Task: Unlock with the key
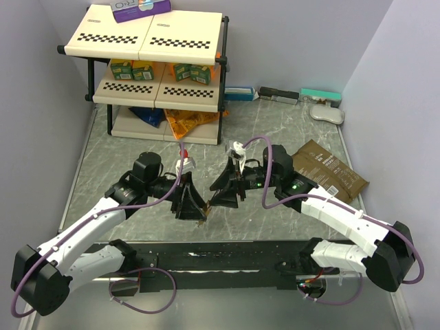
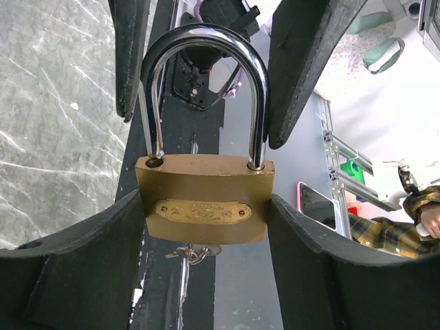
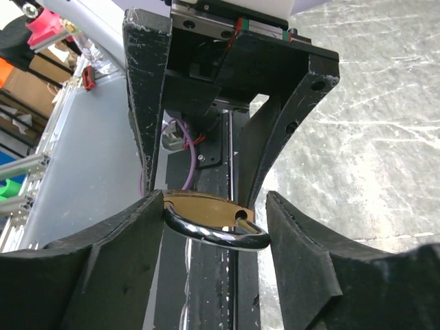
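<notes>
- The grey marbled table (image 1: 137,148) carries a shelf rack (image 1: 155,41) at 11 o'clock in the top view. A brown flat package (image 1: 330,172) lies at 3 o'clock from the grippers.
- The two arms meet near the table's middle, with the right gripper (image 3: 214,201) at about 2 o'clock from the left gripper (image 2: 206,213).
- The left gripper is clenched on the brass padlock (image 2: 204,182). One finger presses each side of the lock's body, at 9 and 3 o'clock in the left wrist view.
- The right gripper's fingers (image 2: 306,62) flank the steel shackle (image 2: 206,33), which rises at 12 o'clock from the body. They sit right against its two sides. The pictures do not settle whether they are squeezing it or only just beside it.
- Both legs of the shackle meet the top of the body, though the left leg's seating is unclear.
- The key (image 2: 194,252) is a small metal piece jutting from the padlock's underside, at 6 o'clock. It sits between the left fingers, below their grip, and touches neither. It is at the opposite end of the lock from the right gripper.
</notes>
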Robot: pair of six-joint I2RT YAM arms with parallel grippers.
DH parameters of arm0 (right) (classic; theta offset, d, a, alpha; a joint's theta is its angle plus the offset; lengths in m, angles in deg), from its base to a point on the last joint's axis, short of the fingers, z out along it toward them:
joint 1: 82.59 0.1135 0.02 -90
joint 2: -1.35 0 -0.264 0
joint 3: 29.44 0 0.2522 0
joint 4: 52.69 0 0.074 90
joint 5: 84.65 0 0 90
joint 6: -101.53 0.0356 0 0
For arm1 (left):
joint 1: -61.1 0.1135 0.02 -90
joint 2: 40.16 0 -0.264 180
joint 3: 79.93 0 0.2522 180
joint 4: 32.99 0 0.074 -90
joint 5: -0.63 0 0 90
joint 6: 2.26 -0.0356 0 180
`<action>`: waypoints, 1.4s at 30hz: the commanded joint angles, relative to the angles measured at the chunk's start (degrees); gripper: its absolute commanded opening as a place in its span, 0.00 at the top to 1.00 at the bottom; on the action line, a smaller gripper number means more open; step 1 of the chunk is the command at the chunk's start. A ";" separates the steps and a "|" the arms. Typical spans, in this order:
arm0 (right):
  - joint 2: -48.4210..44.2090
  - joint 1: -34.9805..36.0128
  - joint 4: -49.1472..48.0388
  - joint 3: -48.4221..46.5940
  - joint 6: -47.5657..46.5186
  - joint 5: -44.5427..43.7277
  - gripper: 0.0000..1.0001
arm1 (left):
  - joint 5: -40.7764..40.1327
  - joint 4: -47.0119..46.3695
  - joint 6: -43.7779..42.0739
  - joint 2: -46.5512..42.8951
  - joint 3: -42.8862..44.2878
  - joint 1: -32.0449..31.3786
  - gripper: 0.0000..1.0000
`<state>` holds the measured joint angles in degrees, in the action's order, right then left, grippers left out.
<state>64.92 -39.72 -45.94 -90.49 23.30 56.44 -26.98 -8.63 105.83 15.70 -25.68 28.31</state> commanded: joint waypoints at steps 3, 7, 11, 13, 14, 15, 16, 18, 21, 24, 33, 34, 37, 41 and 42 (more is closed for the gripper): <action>-0.29 0.55 -2.40 0.53 1.41 0.07 0.43 | -0.16 -6.28 0.46 -1.63 0.91 0.36 0.99; -0.55 0.54 -1.52 0.62 1.77 -1.87 0.49 | -3.15 -5.58 0.02 -2.07 0.99 0.36 0.99; -0.20 0.46 1.63 -0.26 1.59 -4.59 0.58 | -6.57 -4.27 -0.59 -1.72 1.17 0.45 0.99; 0.50 0.46 3.22 -1.22 1.41 -6.60 0.66 | -9.55 -3.74 -0.95 -1.54 1.43 0.36 0.99; 0.76 0.46 3.83 -1.49 1.41 -7.31 0.70 | -10.70 -3.39 -1.03 -1.63 1.52 0.36 0.99; 1.03 0.37 4.97 -1.75 1.33 -7.93 0.73 | -11.75 -3.21 -1.12 -1.63 1.43 0.36 0.99; 1.64 0.46 5.42 -2.28 1.33 -9.07 0.77 | -13.85 -2.95 -1.30 -1.63 1.52 0.36 0.99; 2.08 0.46 6.21 -2.54 1.59 -10.04 0.80 | -15.62 -2.24 -1.39 -1.45 1.70 0.36 0.99; 2.52 0.46 6.56 -2.90 2.20 -11.89 0.85 | -19.49 -1.36 -1.74 -1.28 1.87 0.36 0.99; 2.35 0.37 6.74 -2.98 2.56 -15.31 0.86 | -26.25 -0.05 -2.18 -1.10 2.14 0.36 0.99; 6.21 0.46 13.77 -6.94 4.84 -25.42 0.88 | -35.14 1.63 -2.79 0.13 2.49 -0.33 0.99; 6.56 0.46 13.95 -7.55 5.10 -26.47 0.88 | -36.80 1.89 -2.97 0.74 2.66 -0.60 0.99; 7.71 0.37 14.21 -8.26 5.98 -27.18 0.89 | -39.18 2.94 -3.23 1.97 3.10 -1.65 0.99; 8.67 0.37 13.34 -8.35 7.56 -26.75 0.89 | -41.55 3.82 -3.15 2.85 3.37 -2.62 0.99; 8.85 0.46 13.16 -8.35 7.74 -26.83 0.89 | -42.17 4.09 -3.06 2.77 3.37 -2.71 0.99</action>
<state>73.51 -39.80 -31.93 -95.95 29.45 30.12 -65.65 -1.68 102.44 18.84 -25.66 26.30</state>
